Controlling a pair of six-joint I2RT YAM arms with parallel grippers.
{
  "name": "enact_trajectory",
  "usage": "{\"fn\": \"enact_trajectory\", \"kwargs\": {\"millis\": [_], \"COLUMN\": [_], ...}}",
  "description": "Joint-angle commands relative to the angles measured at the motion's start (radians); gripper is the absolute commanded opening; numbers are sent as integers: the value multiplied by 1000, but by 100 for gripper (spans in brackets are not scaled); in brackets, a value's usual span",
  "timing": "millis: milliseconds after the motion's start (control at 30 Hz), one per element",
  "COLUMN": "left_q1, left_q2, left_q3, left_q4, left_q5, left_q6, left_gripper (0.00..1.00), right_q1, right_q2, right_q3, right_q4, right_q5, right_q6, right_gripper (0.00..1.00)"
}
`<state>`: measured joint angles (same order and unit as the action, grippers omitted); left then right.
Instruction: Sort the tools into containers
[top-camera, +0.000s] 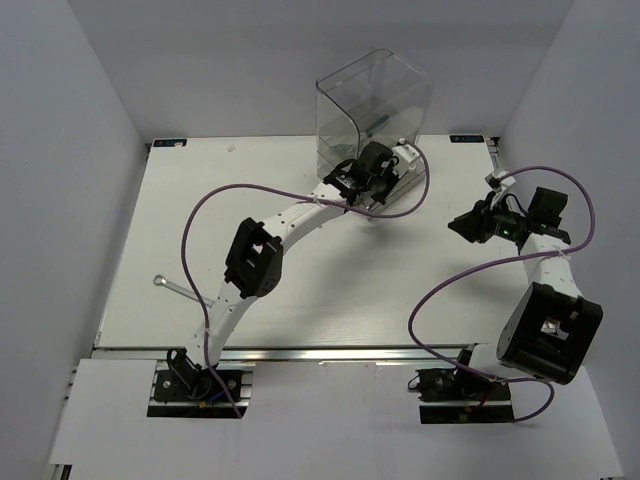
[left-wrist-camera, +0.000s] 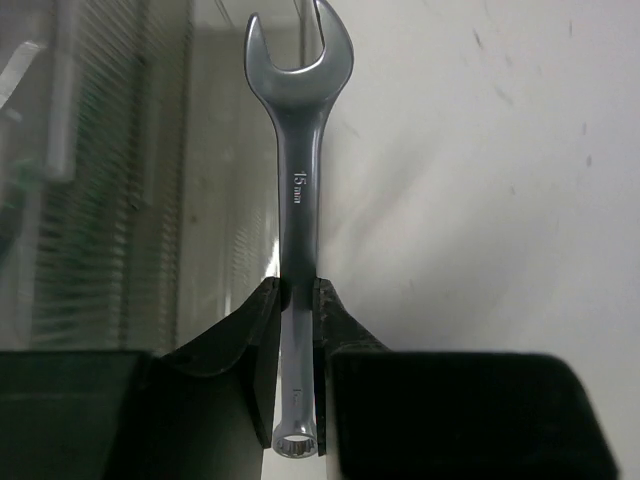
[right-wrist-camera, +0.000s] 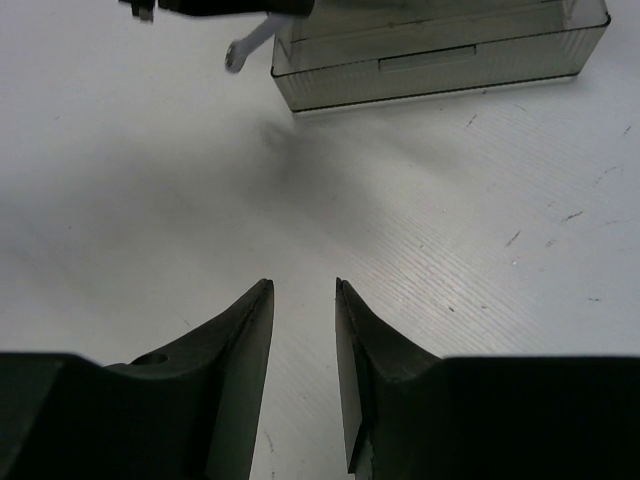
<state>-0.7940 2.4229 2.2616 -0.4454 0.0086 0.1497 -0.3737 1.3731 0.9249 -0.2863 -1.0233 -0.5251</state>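
Two wrenches we see: the left end effector (left-wrist-camera: 297, 292) clamps the held wrench (left-wrist-camera: 298, 180) beside the drawer unit (top-camera: 372, 100); the loose wrench (top-camera: 176, 289) lies on the tabletop (top-camera: 340, 290); the right end effector (right-wrist-camera: 303, 295) gapes narrowly, empty.

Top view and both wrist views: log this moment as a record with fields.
left jaws: shut on the held wrench, its open end pointing away from them
right jaws: open, empty, above the table
second wrench: lying on the table, left side
drawer unit: far edge, next to the left jaws
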Motion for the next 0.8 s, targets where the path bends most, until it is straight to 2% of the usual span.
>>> {"fn": "enact_trajectory", "kwargs": {"millis": [0, 367, 767], "left_q1": [3, 3, 7], "left_q2": [-13, 34, 96], "left_q3": [85, 79, 82], "left_q4": [143, 303, 333], "left_q5": [-70, -133, -203], "left_q6": [27, 80, 134], "left_gripper": [0, 0, 0], "right_q1": [-5, -5, -5], "right_q2": [-11, -9, 0], "right_q3": [-14, -44, -47], "right_q4": [19, 16, 7], "right_q5": [-37, -49, -78], "right_q6": [13, 7, -6], "right_gripper": [37, 36, 36]}}
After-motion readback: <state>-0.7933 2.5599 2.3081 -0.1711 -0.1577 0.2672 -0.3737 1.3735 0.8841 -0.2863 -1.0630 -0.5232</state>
